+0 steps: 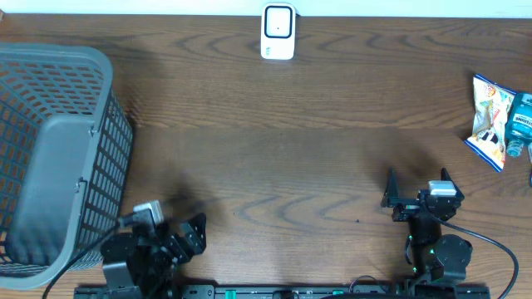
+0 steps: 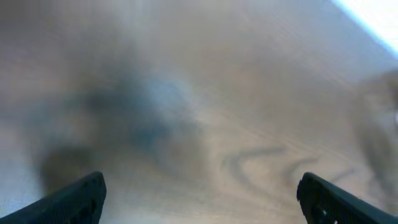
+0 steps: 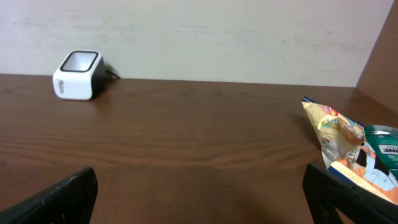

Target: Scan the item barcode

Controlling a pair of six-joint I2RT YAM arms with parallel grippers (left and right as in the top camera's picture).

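Observation:
A white barcode scanner stands at the table's far edge, middle; the right wrist view shows it far left. A colourful snack bag lies at the far right with a teal package beside it, both also in the right wrist view, bag and package. My right gripper is open near the front edge, left of the bag and apart from it, nothing between its fingers. My left gripper is open at the front left, over bare blurred wood.
A large grey mesh basket takes up the left side of the table, close to my left arm. Brown wood stretches between the arms and the scanner. A pale wall rises behind the table's far edge.

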